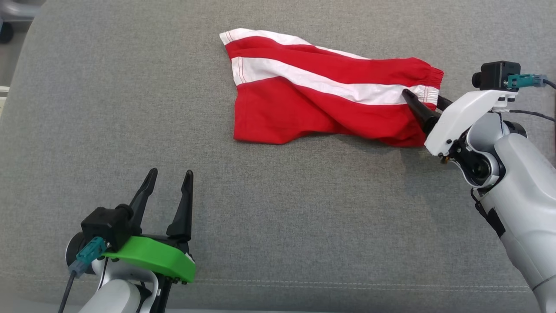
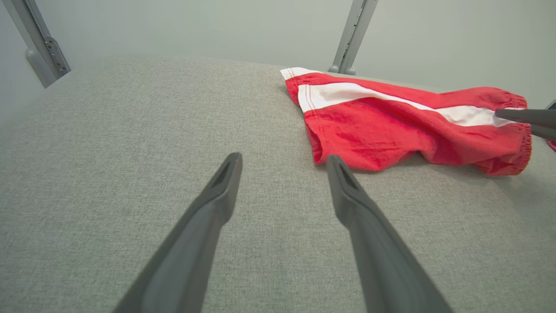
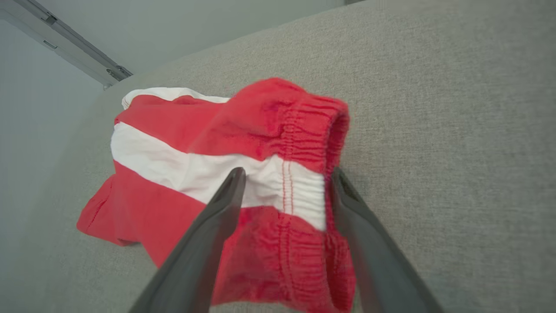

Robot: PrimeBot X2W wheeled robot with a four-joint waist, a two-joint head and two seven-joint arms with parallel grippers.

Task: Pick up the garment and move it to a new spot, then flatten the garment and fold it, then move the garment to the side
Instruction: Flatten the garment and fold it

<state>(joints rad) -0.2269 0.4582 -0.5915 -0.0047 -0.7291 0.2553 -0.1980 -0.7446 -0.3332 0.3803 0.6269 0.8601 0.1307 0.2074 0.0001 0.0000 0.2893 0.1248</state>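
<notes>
The garment (image 1: 304,100) is a pair of red shorts with white stripes, lying crumpled on the grey upholstered surface (image 1: 278,208), towards the far right. Its elastic waistband (image 3: 304,130) points right. My right gripper (image 1: 421,98) is open, one finger lying over the waistband's white stripe and the other beside its outer edge; in the right wrist view the gripper (image 3: 286,174) straddles that band. My left gripper (image 1: 169,174) stands open over bare fabric at the lower left, well short of the shorts (image 2: 382,130). The right arm's fingers (image 2: 521,117) show at the waistband.
The grey surface curves away at its far left edge (image 1: 26,52), with floor beyond. Metal frame posts (image 2: 352,34) (image 2: 39,48) rise behind the surface against a pale wall. Bare fabric stretches between my two arms.
</notes>
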